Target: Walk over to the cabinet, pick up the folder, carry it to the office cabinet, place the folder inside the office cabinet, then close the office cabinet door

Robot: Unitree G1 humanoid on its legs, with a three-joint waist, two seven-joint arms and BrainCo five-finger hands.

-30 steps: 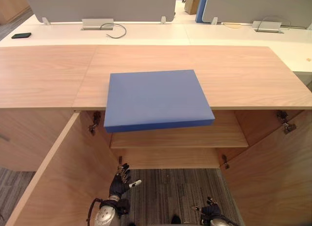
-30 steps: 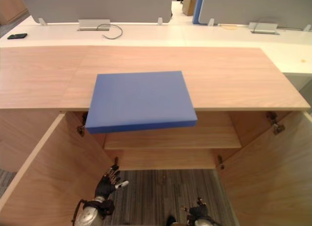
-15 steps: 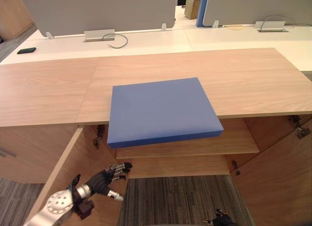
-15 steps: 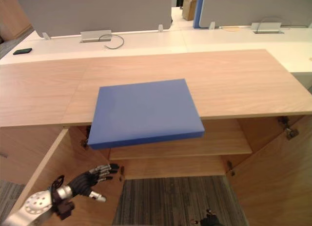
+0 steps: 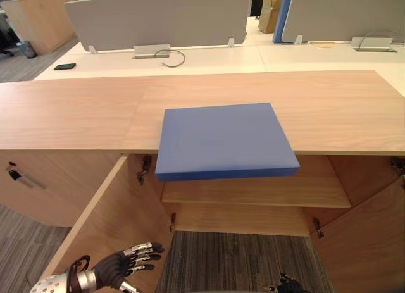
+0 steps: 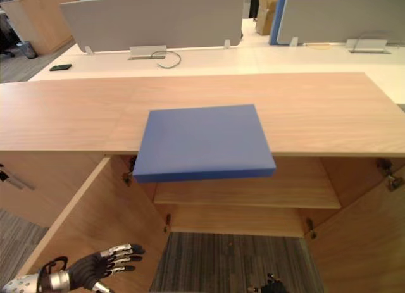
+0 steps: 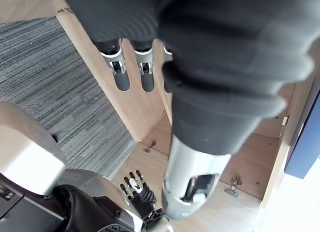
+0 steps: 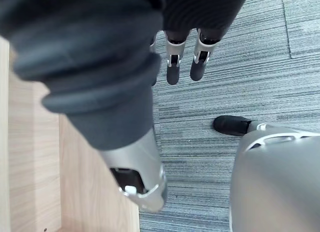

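Observation:
A flat blue folder (image 5: pixel 224 138) lies on the wooden cabinet top (image 5: pixel 76 109), its near edge hanging out over the open front. My left hand (image 5: pixel 117 268) hovers low, well below the folder, beside the open left door (image 5: pixel 107 217). Its fingers (image 7: pixel 121 76) are straight and hold nothing. Far down near the carpet is my right hand (image 5: pixel 283 285), its fingers (image 8: pixel 172 66) also straight and empty. Both hands are well apart from the folder.
Both cabinet doors stand open, the right door (image 5: pixel 367 242) swung out toward me. A bare shelf (image 5: pixel 253 192) spans the inside. Behind the cabinet are white desks with grey partitions (image 5: pixel 158 18), a black phone (image 5: pixel 64 66) and a cable. Grey carpet lies below.
The camera has shifted, showing more of the room behind. My left hand has turned from pointing upward to stretching out sideways, and now sits higher by the left door. The folder has not moved.

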